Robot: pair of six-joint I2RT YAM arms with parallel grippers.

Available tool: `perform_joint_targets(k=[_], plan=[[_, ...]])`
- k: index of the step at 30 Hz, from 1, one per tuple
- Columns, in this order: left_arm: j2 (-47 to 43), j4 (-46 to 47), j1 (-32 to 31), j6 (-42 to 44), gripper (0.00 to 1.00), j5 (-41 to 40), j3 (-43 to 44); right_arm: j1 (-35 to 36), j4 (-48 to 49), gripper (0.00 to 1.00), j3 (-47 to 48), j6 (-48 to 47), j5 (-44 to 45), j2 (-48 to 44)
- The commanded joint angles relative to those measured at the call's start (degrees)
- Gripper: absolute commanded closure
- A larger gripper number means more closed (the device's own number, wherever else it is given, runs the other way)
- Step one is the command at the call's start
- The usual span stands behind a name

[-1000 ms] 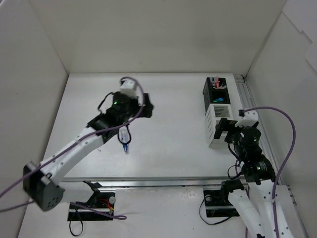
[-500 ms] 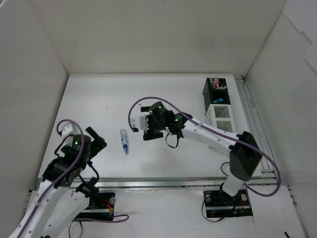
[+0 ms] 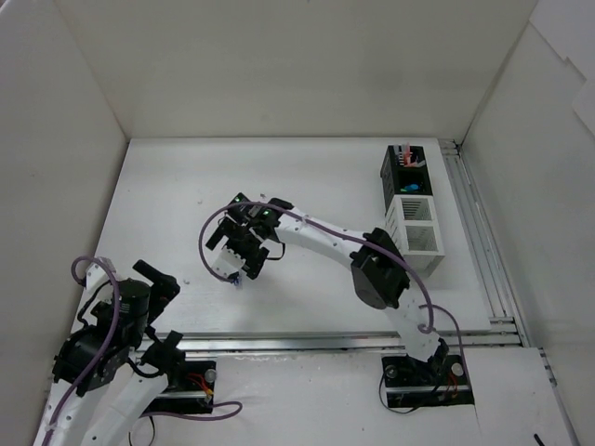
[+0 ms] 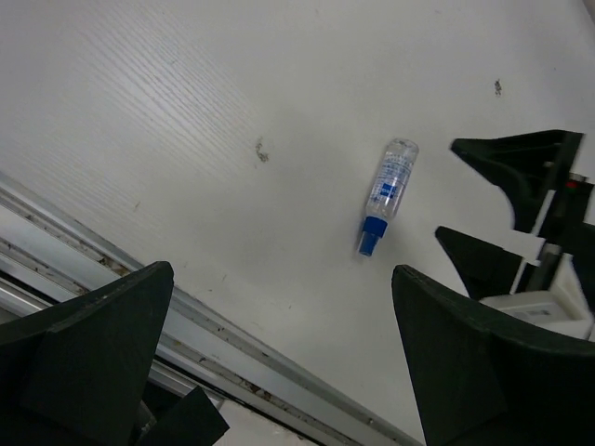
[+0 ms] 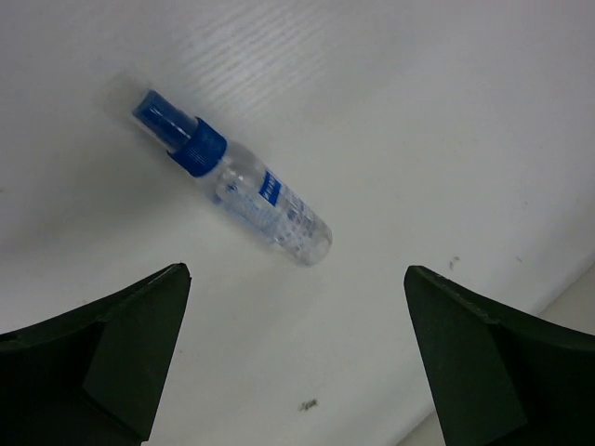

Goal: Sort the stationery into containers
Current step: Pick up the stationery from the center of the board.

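Note:
A clear tube with a blue cap point(image 5: 251, 190) lies flat on the white table, left of centre. My right gripper point(image 3: 232, 255) hovers right over it, so the top view shows only its blue tip point(image 3: 236, 278). The right gripper point(image 5: 293, 353) is open and empty, the tube lying just ahead of the gap. My left gripper point(image 3: 164, 312) sits drawn back at the near-left corner, open point(image 4: 279, 372) and empty, with the tube point(image 4: 386, 190) ahead of it. At the far right stand the black container point(image 3: 390, 172), holding red pens point(image 3: 404, 151), and the white container point(image 3: 398, 232).
A metal rail point(image 3: 325, 342) runs along the table's front edge, and another rail point(image 3: 474, 232) along the right side beside the containers. White walls enclose the table on three sides. The right arm's long links point(image 3: 335, 243) stretch across the table's middle.
The right arm has swung from the containers leftward across the table to hover over the tube. The left arm has pulled back from the tube to the near-left corner. Both grippers stayed open.

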Motion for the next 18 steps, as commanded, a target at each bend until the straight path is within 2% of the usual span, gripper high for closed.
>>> perform_joint_targets(k=[1, 3, 9, 18], plan=[[-0.8, 2.3, 0.3, 1.2, 0.01, 2.4, 0.5, 0.9, -10.6, 0.02, 6.0, -7.0, -1.6, 4.2], [-1.2, 3.2, 0.3, 2.7, 0.0, 3.3, 0.2, 1.4, -12.5, 0.02, 8.5, -7.8, 0.7, 7.5], [-0.5, 0.9, 0.3, 3.7, 0.01, 3.4, 1.5, 1.6, -12.3, 0.02, 11.5, -8.7, -1.1, 11.6], [-3.1, 0.8, 0.3, 4.1, 0.0, 3.5, 1.9, 1.9, -6.6, 0.06, 11.8, -7.4, -0.6, 15.6]])
